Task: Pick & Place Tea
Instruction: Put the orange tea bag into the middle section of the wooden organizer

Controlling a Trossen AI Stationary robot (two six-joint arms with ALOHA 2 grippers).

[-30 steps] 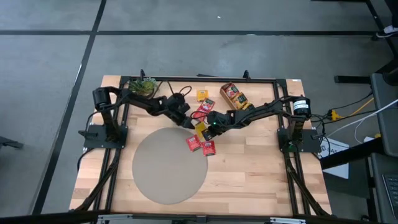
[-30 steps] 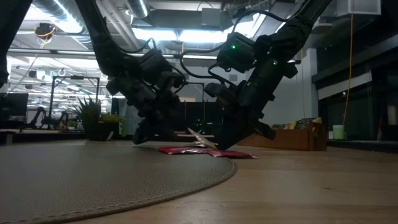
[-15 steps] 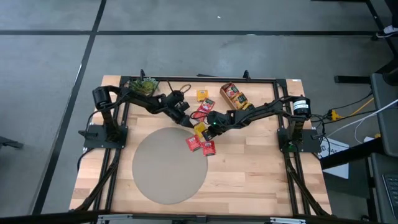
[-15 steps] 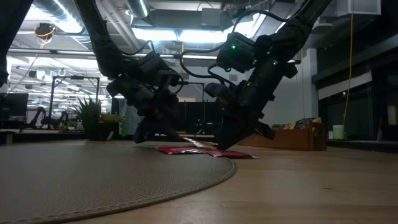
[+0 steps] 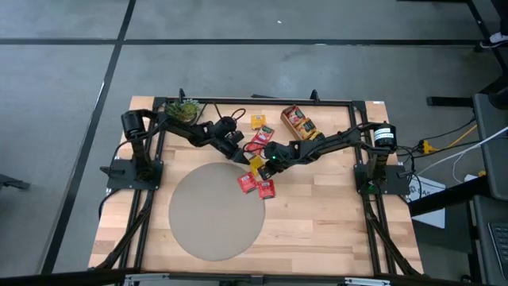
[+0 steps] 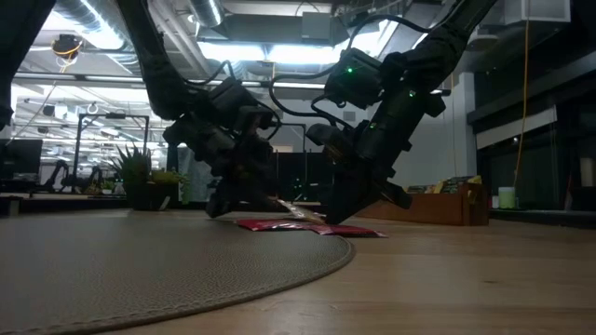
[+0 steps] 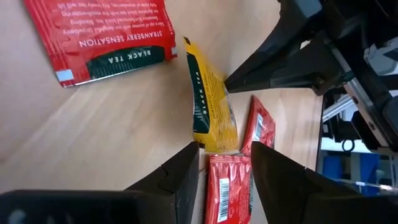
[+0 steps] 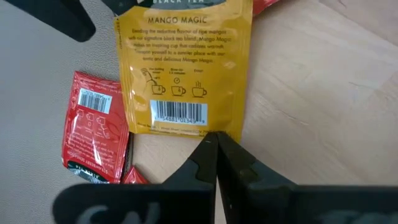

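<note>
A robotics lab or workshop in an open industrial hall. The wooden bench (image 5: 317,206) stands alone on a grey concrete floor (image 5: 262,71) marked with dark lines, with two dark arms bolted to a black frame (image 5: 254,101) at its edge. Across the bench, the low view shows exposed ceiling ducts (image 6: 93,28), strip lights (image 6: 270,56) and rows of equipment. Loose cables (image 5: 452,151) and another workstation (image 5: 488,143) lie at the right.

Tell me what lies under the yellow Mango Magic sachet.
Under most of the yellow Mango Magic sachet is bare wooden table. At its far edge a red sachet shows a corner, apparently tucked beneath; how far it reaches is covered.
</note>
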